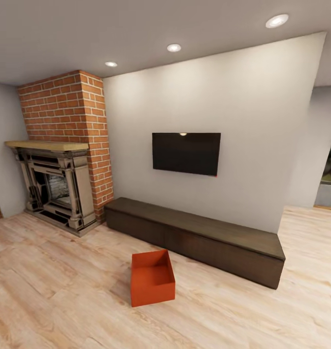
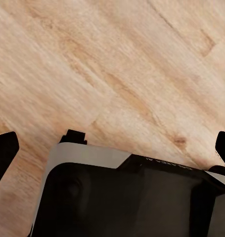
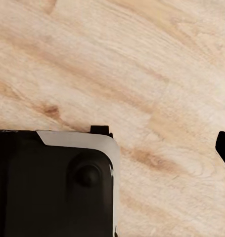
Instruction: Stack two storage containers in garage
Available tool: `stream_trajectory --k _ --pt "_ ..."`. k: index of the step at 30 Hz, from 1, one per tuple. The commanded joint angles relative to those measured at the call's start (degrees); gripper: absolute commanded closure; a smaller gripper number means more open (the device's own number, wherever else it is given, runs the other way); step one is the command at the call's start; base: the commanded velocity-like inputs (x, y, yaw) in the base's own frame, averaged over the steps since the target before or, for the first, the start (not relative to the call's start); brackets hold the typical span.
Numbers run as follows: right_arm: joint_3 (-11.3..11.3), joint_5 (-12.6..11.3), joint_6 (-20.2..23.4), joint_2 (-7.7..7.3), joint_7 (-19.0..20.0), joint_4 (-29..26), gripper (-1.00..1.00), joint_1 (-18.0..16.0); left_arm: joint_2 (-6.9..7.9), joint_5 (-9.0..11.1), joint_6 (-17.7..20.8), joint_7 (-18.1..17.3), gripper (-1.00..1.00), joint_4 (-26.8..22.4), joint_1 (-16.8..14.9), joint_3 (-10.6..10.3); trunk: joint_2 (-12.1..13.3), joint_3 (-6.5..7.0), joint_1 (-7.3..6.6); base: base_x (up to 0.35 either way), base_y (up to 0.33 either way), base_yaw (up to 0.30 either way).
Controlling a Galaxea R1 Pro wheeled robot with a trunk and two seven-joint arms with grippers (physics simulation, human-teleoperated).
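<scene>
Since the orange bin [image 1: 153, 277] sits near the cabinet [image 1: 199, 235], a hasty approach could nudge it; both grippers are open and empty.

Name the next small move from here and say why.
Probably roll the base forward toward the orange bin. It sits on the wood floor ahead of the robot, in front of the dark cabinet, seemingly out of arm's reach. Both wrist views look down at bare planks and the robot's base, with nothing between the jaws.
</scene>
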Motion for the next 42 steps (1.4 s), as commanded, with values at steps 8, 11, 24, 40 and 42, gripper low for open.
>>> stream_trajectory --k 8,11,24,40,42 --pt "0.35 -0.21 -0.37 -0.05 0.12 0.16 -1.00 -0.08 0.00 0.35 -0.07 -0.14 -1.00 0.04 -0.06 0.00 -0.07 -0.10 0.04 0.324 -0.013 0.231" --pt "0.35 -0.21 -0.43 -0.05 0.17 0.16 -1.00 -0.08 0.00 0.28 -0.07 -0.14 -1.00 0.04 -0.06 0.00 -0.07 -0.10 0.04 0.311 -0.097 0.268" --pt "0.39 0.01 -0.88 -0.39 0.25 0.16 -1.00 -0.08 0.00 0.31 -0.07 -0.14 -1.00 0.04 -0.06 0.00 -0.07 -0.10 0.04 0.302 -0.126 0.089" --pt "0.41 -0.20 -0.90 -0.33 0.15 0.17 -1.00 -0.08 0.12 0.35 -0.07 -0.14 -1.00 0.04 -0.06 0.00 -0.07 -0.10 0.04 0.311 -0.048 0.000" --pt "0.43 -0.25 -0.87 -0.39 0.14 0.17 -1.00 -0.08 0.16 0.35 -0.07 -0.14 -1.00 0.04 -0.06 0.00 -0.07 -0.10 0.04 0.320 0.000 0.000"
